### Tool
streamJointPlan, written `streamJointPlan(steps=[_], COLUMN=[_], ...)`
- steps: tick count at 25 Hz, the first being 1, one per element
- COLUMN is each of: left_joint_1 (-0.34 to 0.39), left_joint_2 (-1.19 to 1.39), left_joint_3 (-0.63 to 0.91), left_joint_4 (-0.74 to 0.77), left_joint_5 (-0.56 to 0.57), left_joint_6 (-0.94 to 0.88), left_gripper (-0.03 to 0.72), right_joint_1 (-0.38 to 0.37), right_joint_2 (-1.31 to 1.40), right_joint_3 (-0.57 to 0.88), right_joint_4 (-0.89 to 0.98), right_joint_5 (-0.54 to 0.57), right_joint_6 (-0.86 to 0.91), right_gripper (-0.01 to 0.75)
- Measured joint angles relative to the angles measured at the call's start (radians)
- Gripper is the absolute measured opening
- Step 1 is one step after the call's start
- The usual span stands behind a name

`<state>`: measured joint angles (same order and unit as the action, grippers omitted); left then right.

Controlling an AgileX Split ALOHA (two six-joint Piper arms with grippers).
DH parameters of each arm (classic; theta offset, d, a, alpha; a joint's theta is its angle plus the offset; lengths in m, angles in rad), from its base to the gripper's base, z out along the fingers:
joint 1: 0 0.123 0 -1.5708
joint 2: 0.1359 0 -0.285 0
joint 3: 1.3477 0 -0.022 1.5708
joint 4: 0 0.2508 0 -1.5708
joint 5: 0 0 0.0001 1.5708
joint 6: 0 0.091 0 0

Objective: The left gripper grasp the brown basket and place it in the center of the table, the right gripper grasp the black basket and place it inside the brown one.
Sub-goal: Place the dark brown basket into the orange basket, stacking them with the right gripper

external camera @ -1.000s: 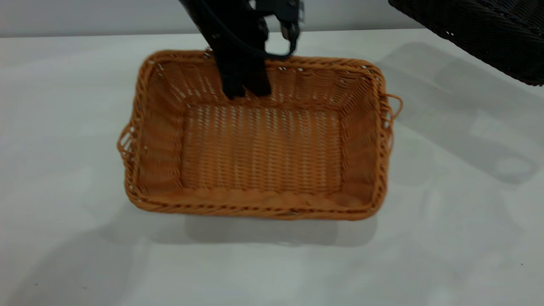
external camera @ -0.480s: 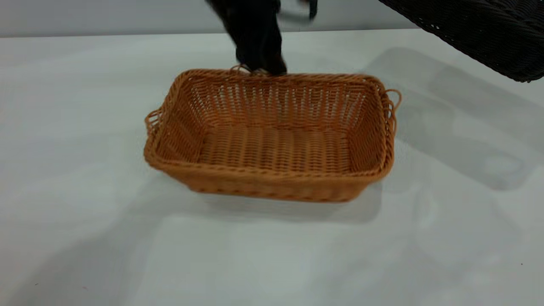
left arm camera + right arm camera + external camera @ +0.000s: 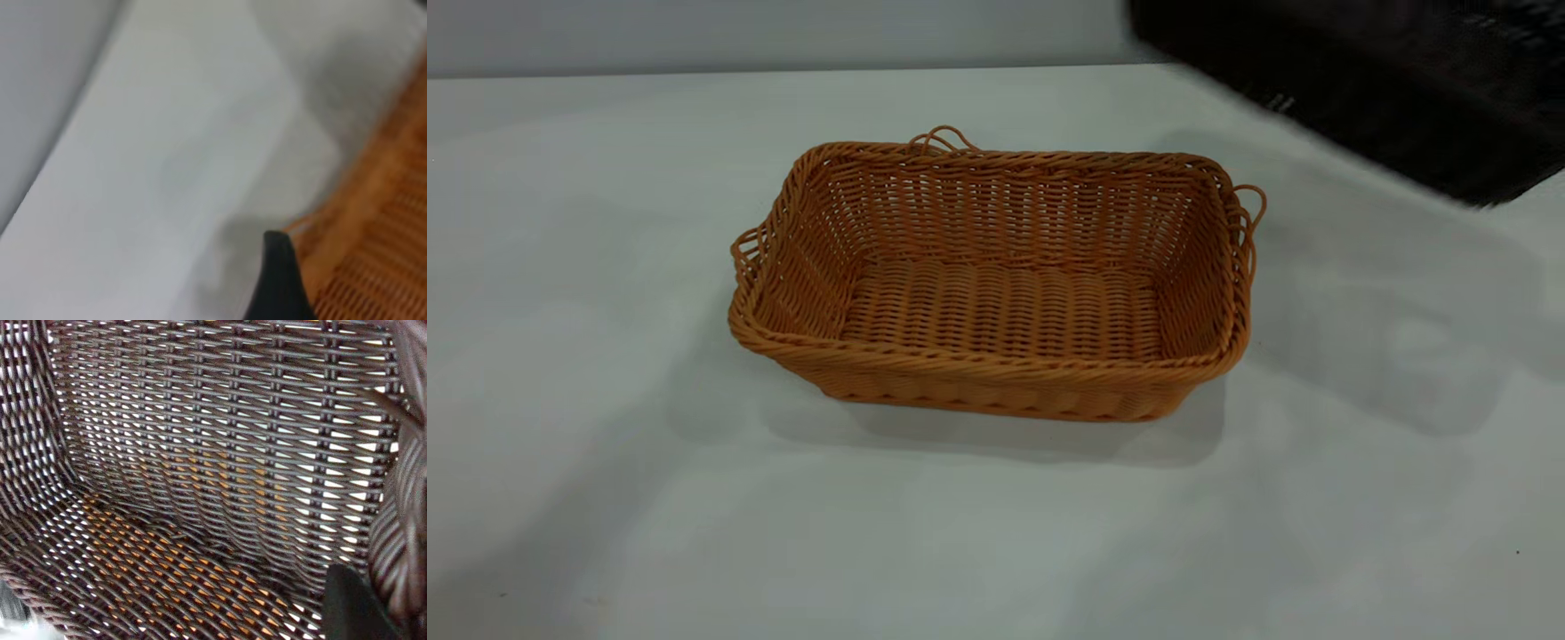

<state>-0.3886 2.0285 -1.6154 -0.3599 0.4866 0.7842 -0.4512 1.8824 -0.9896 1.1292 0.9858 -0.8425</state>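
Note:
The brown basket (image 3: 996, 284) stands upright on the table (image 3: 605, 267), near its middle, empty and untouched. In the left wrist view one dark fingertip (image 3: 277, 267) of my left gripper shows just outside the brown basket's rim (image 3: 373, 193), apart from it; the jaws hold nothing. The black basket (image 3: 1360, 80) hangs in the air at the far right, above the table. My right gripper is shut on its braided rim (image 3: 403, 520), with one finger (image 3: 353, 607) inside the black basket's wall (image 3: 200, 453). Orange weave shows through its mesh.
A pale wall (image 3: 694, 36) runs behind the table's far edge. The black basket throws a broad shadow (image 3: 1387, 293) on the table right of the brown basket.
My left gripper has let go of the brown basket's far rim and left the exterior view. The brown basket settled flat. The black basket has moved left, toward the brown one.

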Motion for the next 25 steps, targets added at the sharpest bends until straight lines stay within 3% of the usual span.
streamJointPlan(steps=[6, 9, 14, 18, 25], left_joint_1=[0.191, 0.233, 0.243, 0.243, 0.243], left_joint_2=[-0.073, -0.074, -0.074, -0.074, -0.074], left_joint_3=[0.000, 0.000, 0.001, 0.001, 0.001], left_joint_4=[0.000, 0.000, 0.001, 0.001, 0.001], left_joint_5=[0.002, 0.019, 0.038, 0.042, 0.045], left_joint_6=[-0.225, -0.239, -0.240, -0.240, -0.240], left_gripper=[0.489, 0.489, 0.489, 0.489, 0.489], right_joint_1=[0.234, 0.346, 0.516, 0.586, 0.592], right_joint_2=[0.000, 0.000, 0.008, 0.063, 0.185], right_joint_3=[-0.001, -0.021, -0.092, -0.147, -0.179], right_joint_4=[-0.036, -0.054, -0.122, -0.170, -0.175], right_joint_5=[-0.004, -0.041, -0.144, -0.181, -0.221], right_joint_6=[0.056, 0.091, 0.171, 0.235, 0.262], right_gripper=[0.079, 0.079, 0.079, 0.079, 0.079])
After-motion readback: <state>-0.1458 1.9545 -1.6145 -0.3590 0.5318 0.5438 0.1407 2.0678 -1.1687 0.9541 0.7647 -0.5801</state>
